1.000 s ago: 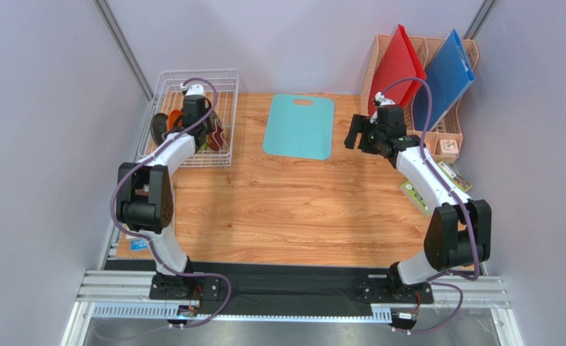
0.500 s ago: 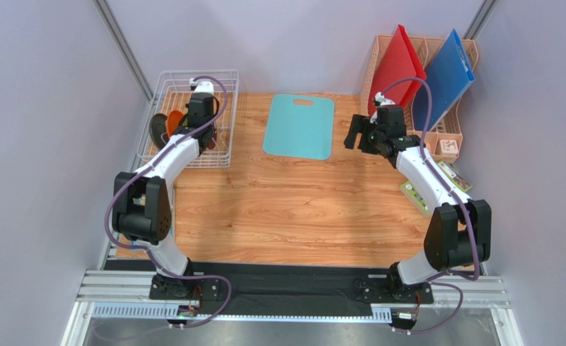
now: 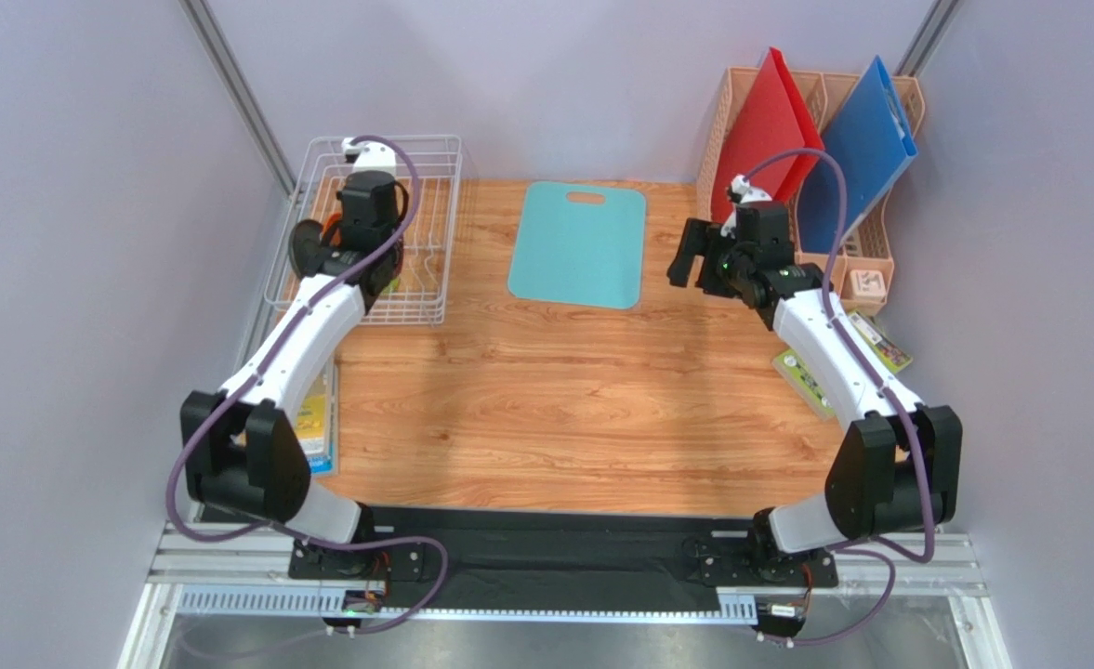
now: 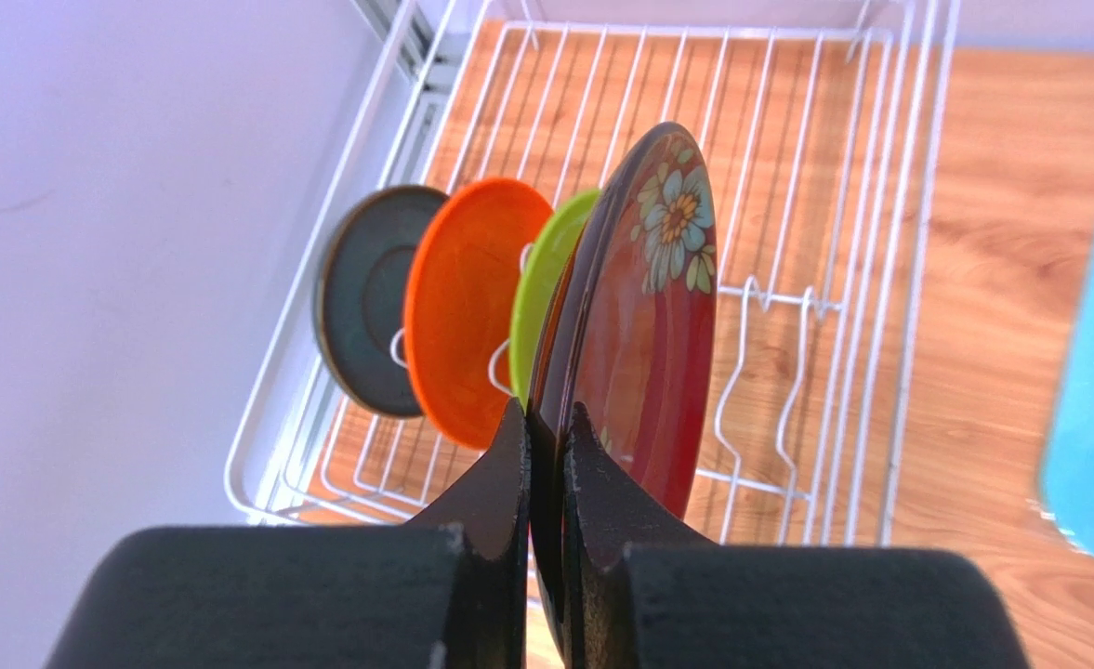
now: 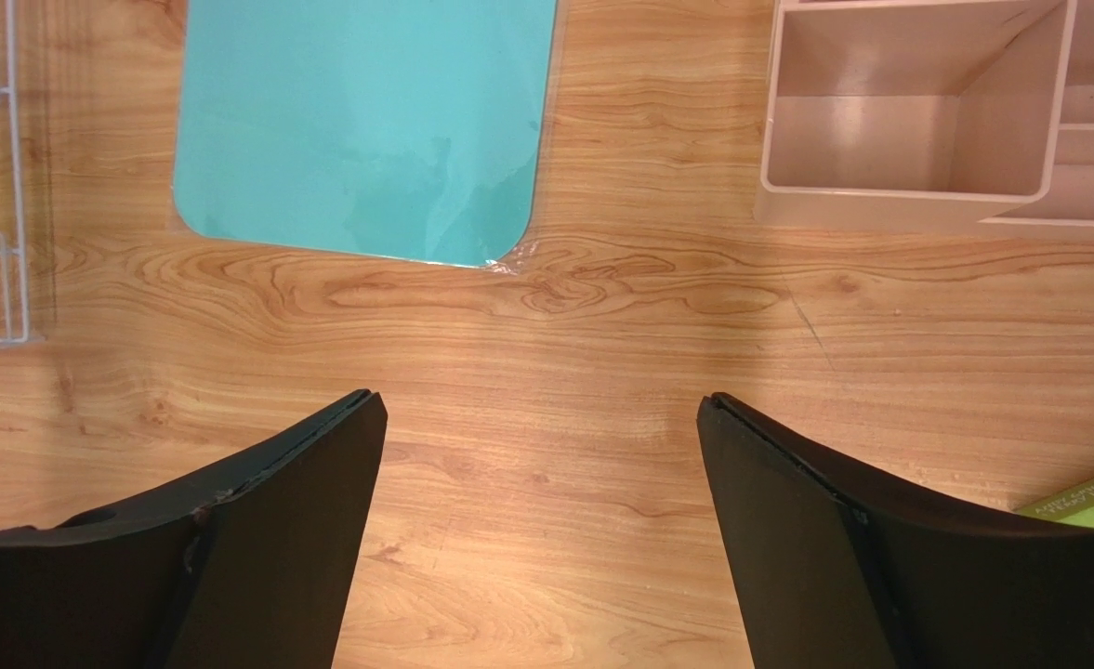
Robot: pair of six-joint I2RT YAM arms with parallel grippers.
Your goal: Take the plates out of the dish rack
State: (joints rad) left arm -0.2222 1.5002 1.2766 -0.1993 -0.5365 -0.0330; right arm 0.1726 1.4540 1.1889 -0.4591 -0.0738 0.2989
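Dish rack (image 3: 424, 286): a white wire basket at the far left corner of the wooden table (image 3: 580, 404), against the left wall. It holds three plates on edge in one row along its left side; its right side is bare wire.
Peach organizer (image 3: 873, 272): at the far right corner of the table, with a red board (image 3: 769, 133) and a blue board (image 3: 857, 147) leaning upright in it.
Teal cutting board (image 3: 579, 244): flat on the table between rack and organizer, touching neither.
Dark red patterned plate (image 4: 650, 335): nearest the left wrist camera, upright, floral face turned right. It is lifted from the wires.
Lime green plate (image 4: 545, 293): just behind the red one, mostly hidden by it.
Orange plate (image 4: 469, 328): next in the row, overlapping the green one.
Dark teal-grey plate (image 4: 364, 314): last, closest to the rack's left wall.
Left gripper (image 4: 545, 432): over the rack, jaws pinching the near rim of the red plate, one finger on each face.
Right gripper (image 5: 538, 400): above bare table near the cutting board's near right corner, jaws spread wide and holding nothing.
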